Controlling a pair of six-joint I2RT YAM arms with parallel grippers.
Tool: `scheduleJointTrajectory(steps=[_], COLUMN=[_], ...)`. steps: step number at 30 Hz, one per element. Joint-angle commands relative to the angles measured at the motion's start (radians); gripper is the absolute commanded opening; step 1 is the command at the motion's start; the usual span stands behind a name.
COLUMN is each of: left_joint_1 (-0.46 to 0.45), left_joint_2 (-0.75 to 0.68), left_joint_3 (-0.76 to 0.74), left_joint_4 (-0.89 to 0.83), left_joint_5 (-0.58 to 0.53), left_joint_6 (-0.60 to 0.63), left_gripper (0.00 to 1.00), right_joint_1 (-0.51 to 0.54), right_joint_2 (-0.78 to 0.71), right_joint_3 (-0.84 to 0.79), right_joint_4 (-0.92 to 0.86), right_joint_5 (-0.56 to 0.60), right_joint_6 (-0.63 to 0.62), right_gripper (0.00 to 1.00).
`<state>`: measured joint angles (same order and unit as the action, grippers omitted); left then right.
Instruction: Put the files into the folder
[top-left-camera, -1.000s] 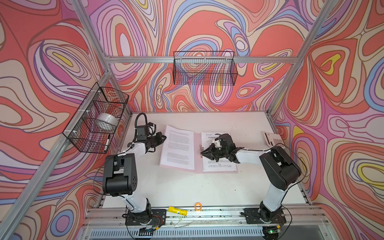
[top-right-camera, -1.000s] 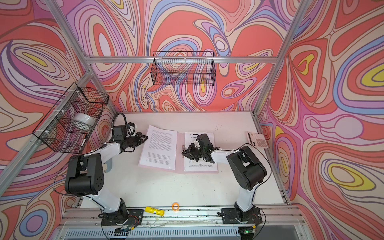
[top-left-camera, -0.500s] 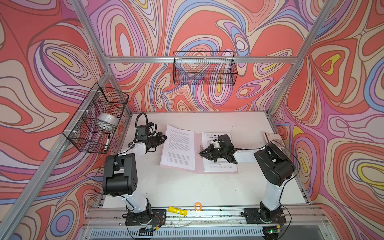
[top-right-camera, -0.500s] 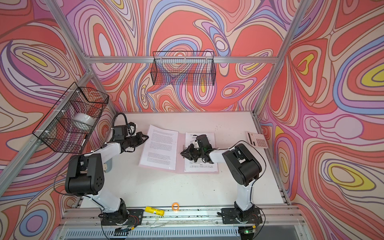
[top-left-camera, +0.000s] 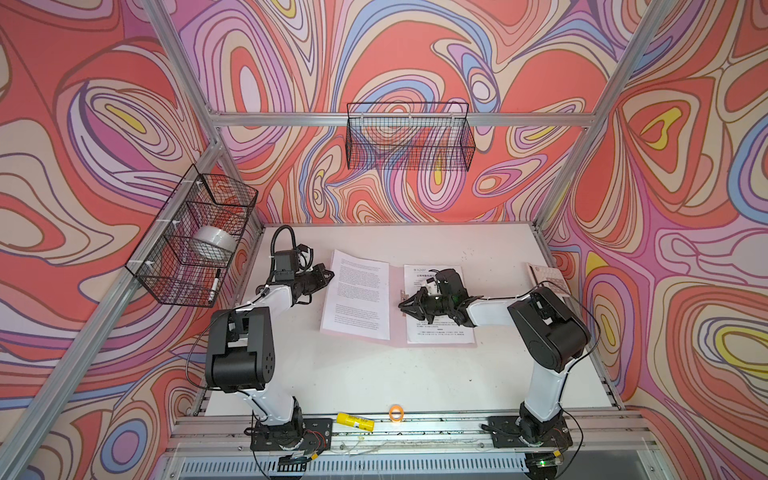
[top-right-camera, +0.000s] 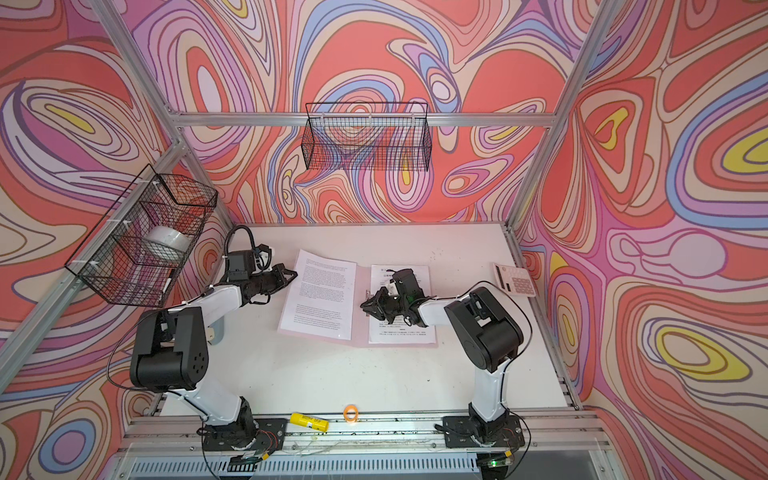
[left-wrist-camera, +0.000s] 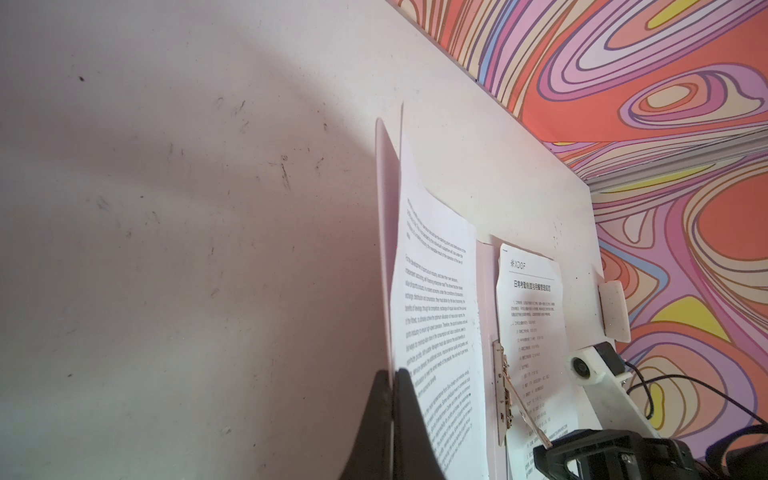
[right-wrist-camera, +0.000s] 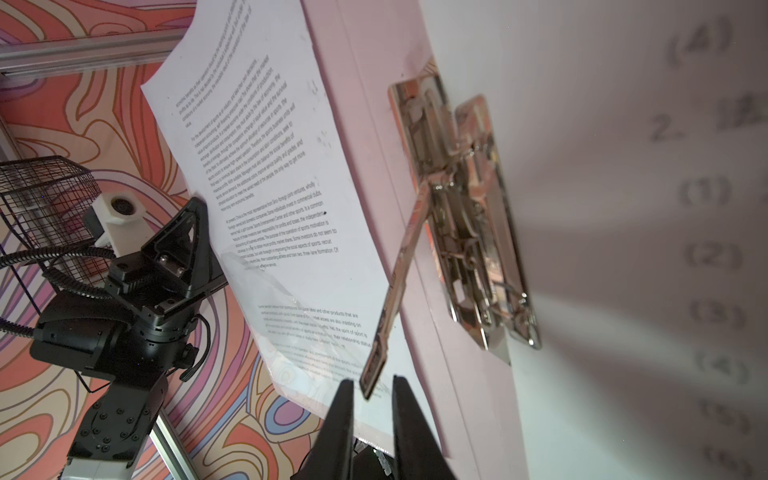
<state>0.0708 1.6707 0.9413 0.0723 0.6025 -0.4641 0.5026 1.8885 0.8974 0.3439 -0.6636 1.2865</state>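
The pale pink folder lies open mid-table in both top views. One printed file rests on its left cover, which is tilted up. My left gripper is shut on that cover's outer edge together with the sheet, fingertips pressed tight. A second file with a logo heading lies on the right half. The silver clip sits at the spine with its lever raised. My right gripper is narrowly open, and the lever tip sits between its fingers with a gap on each side.
A pink-and-white calculator lies at the table's right edge. Wire baskets hang on the left wall and the back wall. A yellow tube and an orange ring lie by the front rail.
My right gripper has shifted slightly toward the spine and its jaws have parted a little around the clip lever. The left arm has stayed still, holding the cover up.
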Motion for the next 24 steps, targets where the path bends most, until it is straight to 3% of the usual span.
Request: scheduleJointTrajectory(steps=[1, 17, 24], left_joint_1=[-0.007, -0.006, -0.006], left_joint_2=[0.013, 0.021, 0.023], left_joint_3=[-0.004, -0.001, 0.002], left_joint_4=[0.009, 0.01, 0.009], left_joint_5=[0.011, 0.015, 0.014], left_joint_6=[0.022, 0.019, 0.019], left_gripper=[0.0, 0.0, 0.0], right_joint_1=[-0.007, -0.022, -0.027], right_joint_2=[-0.021, -0.025, -0.022], right_joint_3=[0.006, -0.017, -0.026], right_joint_4=[-0.004, 0.012, 0.027], right_joint_5=[-0.004, -0.001, 0.005], right_joint_6=[-0.001, 0.004, 0.01], right_gripper=[0.22, 0.2, 0.13])
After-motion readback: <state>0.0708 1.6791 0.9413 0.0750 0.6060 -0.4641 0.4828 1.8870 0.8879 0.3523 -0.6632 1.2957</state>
